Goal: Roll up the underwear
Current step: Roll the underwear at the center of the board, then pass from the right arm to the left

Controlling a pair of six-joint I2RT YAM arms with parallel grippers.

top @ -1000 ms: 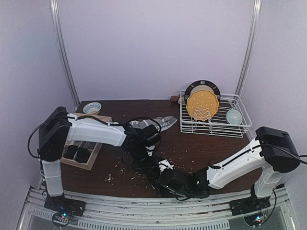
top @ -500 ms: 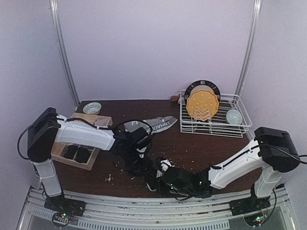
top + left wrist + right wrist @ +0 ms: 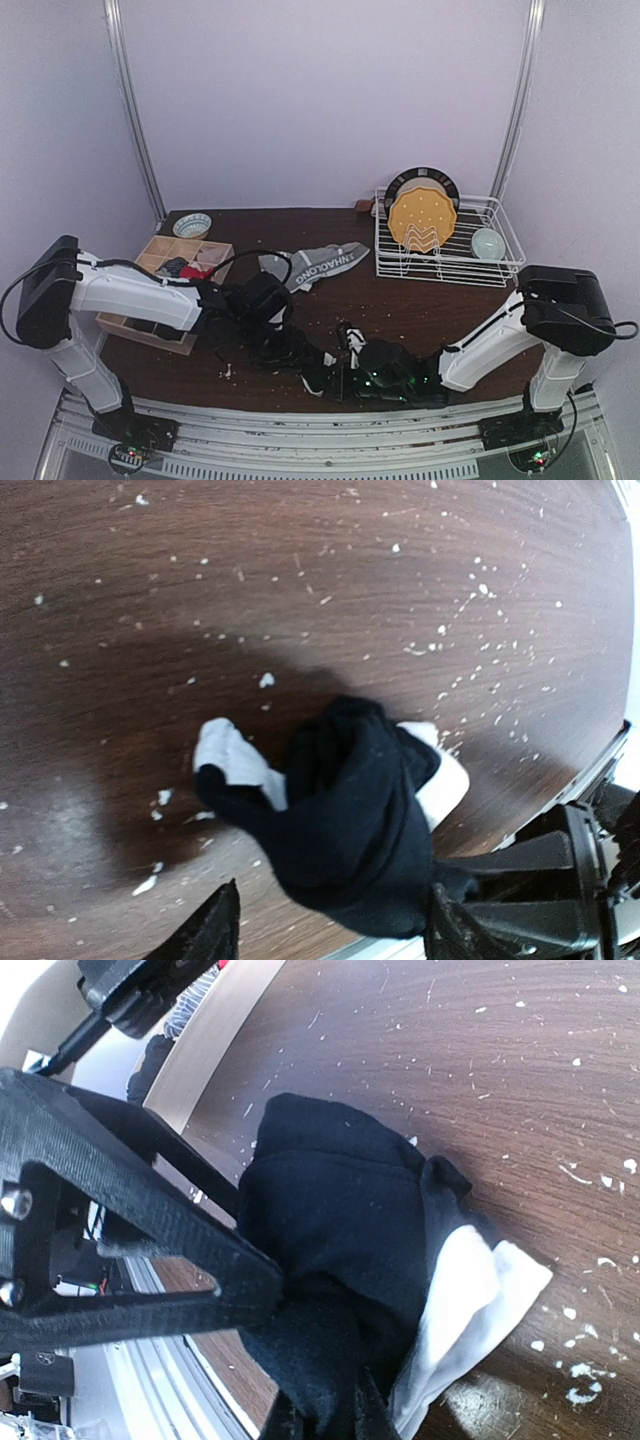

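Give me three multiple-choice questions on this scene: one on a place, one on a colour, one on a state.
1. The lettered grey underwear lies: A in the dish rack; B on the table left of the rack; C held in the air.
2. The front plate in the rack is: A yellow; B blue; C red.
3. The right gripper is: A open; B shut on the black underwear; C out of view.
Key: B, it lies flat beside the rack; A, its face is yellow; B, its fingers pinch the black cloth.
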